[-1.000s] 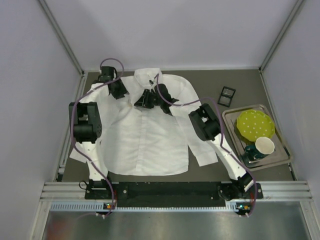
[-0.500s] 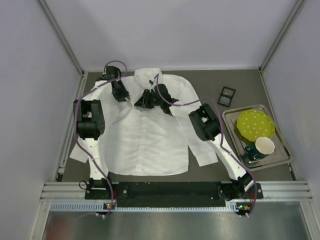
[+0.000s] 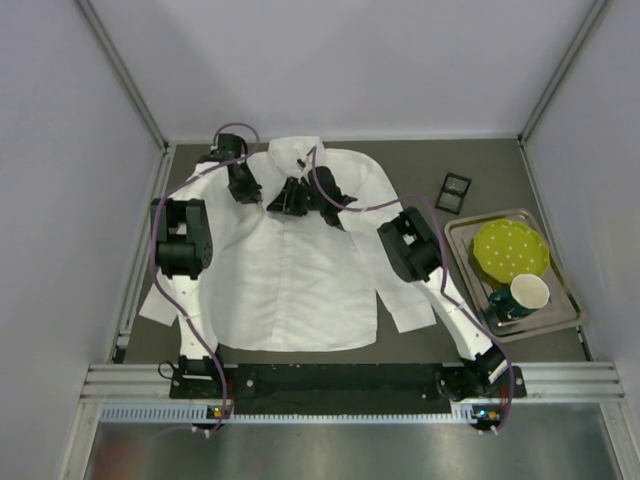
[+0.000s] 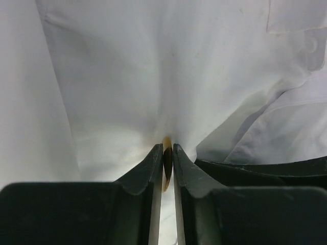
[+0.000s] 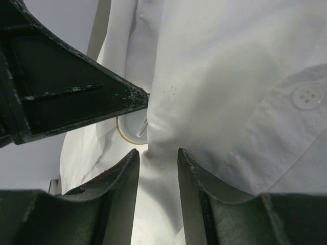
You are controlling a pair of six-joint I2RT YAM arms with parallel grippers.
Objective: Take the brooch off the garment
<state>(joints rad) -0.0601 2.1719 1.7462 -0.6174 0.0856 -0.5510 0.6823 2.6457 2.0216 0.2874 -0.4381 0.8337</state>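
The white shirt [image 3: 290, 280] lies flat on the table, collar at the far end. Both grippers meet just below the collar. My left gripper [image 3: 258, 200] is shut on the brooch [image 4: 166, 153], a thin orange-gold disc seen edge-on between its fingertips [image 4: 156, 158] against the shirt [image 4: 127, 76]. My right gripper [image 3: 278, 204] is partly open around a raised fold of shirt fabric [image 5: 158, 168] right beside it. The right wrist view shows the brooch's pale gold-rimmed back [image 5: 130, 130], next to the left gripper's finger [image 5: 76, 97]. The brooch is hidden in the top view.
A small black square box [image 3: 453, 191] lies right of the shirt. A metal tray [image 3: 465, 250] at the right holds a green dotted plate [image 3: 511, 249] and a cup [image 3: 528, 293]. Walls close in the table on three sides.
My left arm has shifted slightly, bringing its gripper lower. The right arm has stayed in place.
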